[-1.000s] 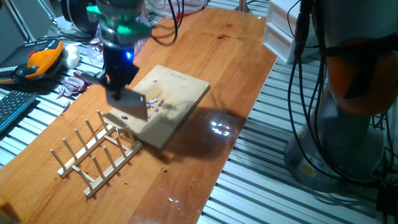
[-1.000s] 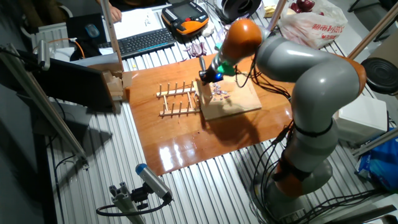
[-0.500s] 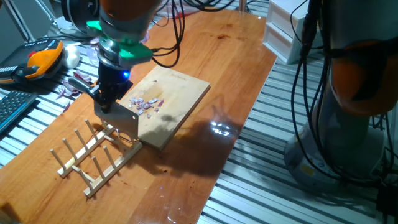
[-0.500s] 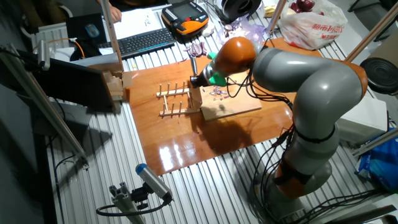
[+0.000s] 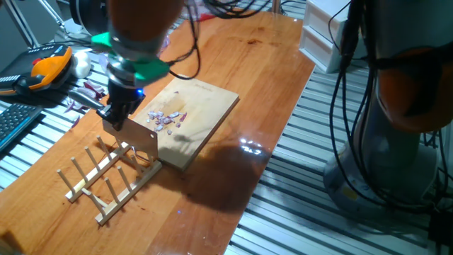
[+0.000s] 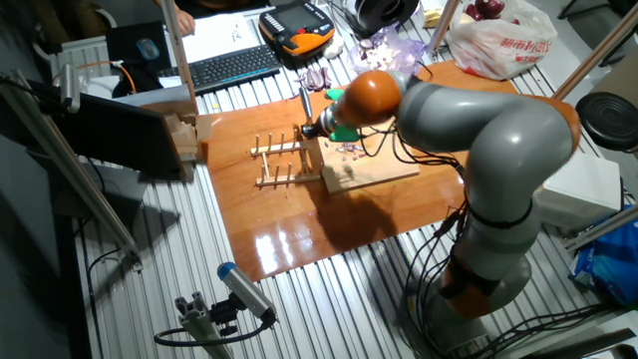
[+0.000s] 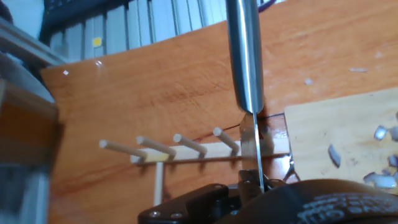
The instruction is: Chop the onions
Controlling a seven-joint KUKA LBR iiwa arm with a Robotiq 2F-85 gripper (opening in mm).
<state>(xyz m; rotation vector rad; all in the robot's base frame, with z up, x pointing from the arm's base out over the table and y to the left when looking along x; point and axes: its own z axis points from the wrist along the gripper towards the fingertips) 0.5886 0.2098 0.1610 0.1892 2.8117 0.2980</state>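
The onions are many tiny purple-white bits [image 5: 167,118] in a small pile on the pale wooden board [image 5: 202,117], also seen in the other fixed view [image 6: 350,150] and at the right edge of the hand view [image 7: 380,133]. My gripper [image 5: 115,113] is shut on the top edge of a cleaver's blade. The flat steel blade [image 5: 139,135] hangs at the board's left end, just left of the onion pile and over the edge toward the peg rack. The blade appears edge-on in the hand view [image 7: 256,158].
A wooden peg rack [image 5: 106,173] lies right beside the board's left end, under the blade. Purple peel scraps [image 5: 83,95], an orange pendant [image 5: 44,69] and a keyboard [image 5: 15,122] sit beyond the table's left edge. A plastic bag [image 6: 496,38] lies at the far side.
The gripper and cleaver have moved left off the onion pile to the board's end near the rack. The onion bits stay put and are now uncovered.
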